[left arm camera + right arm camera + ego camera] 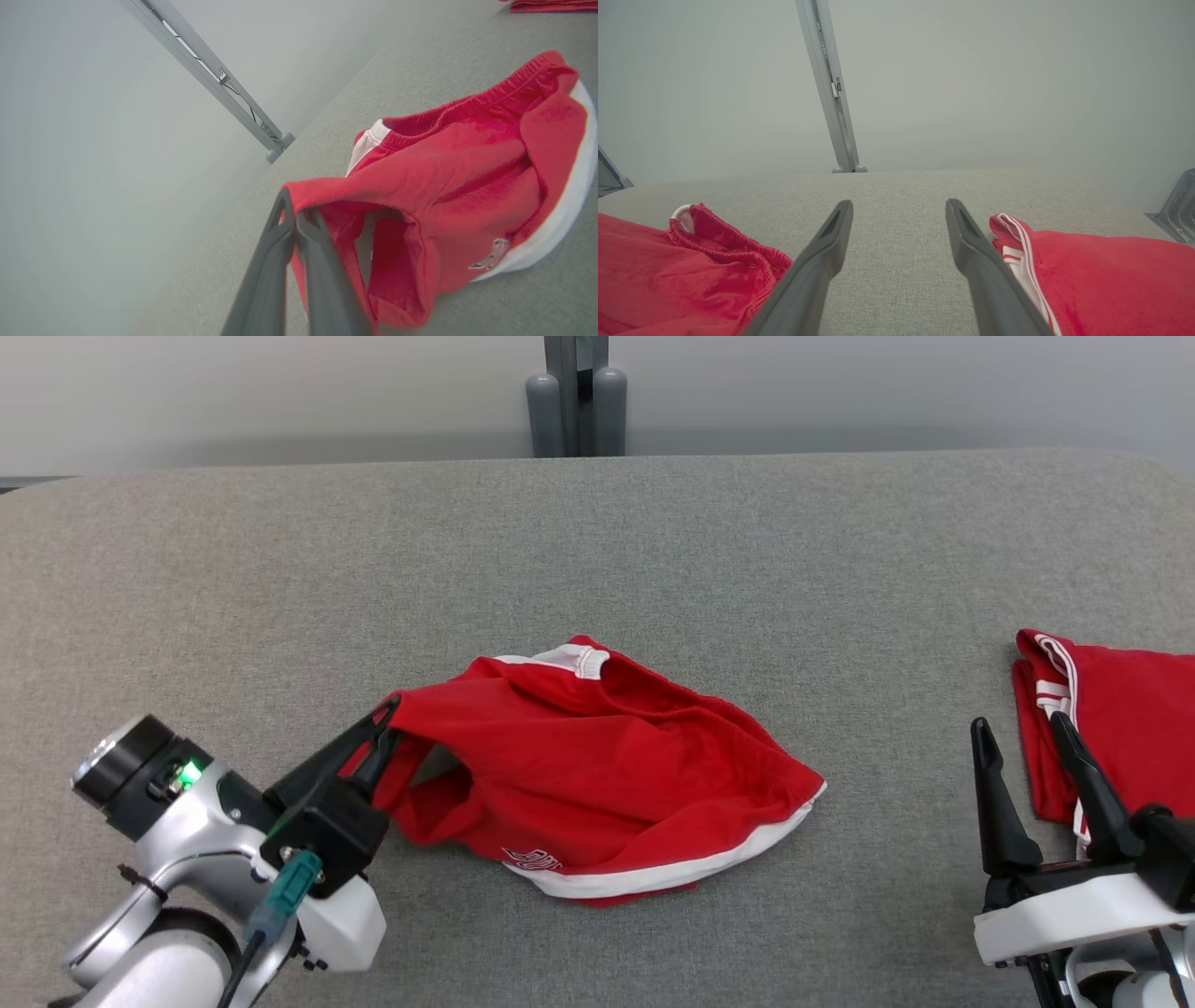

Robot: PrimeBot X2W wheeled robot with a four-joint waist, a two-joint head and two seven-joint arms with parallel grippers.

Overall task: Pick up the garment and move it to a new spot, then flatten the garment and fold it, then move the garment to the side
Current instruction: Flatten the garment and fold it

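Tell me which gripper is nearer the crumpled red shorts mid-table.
Left. The left gripper is shut on the left edge of the shorts; the right gripper stands open, apart to their right.

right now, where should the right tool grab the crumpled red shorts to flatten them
Probably the white-trimmed corner at the right end of the red shorts, approached from the right by the open right tool. That end tapers to a point facing it, and the left tool pinches the opposite corner.

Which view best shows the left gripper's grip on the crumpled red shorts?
Left wrist view: the left gripper is shut on a lifted edge of the crumpled red shorts, seen close. Head view shows the same pinch smaller, from above. Right wrist view catches their waistband.
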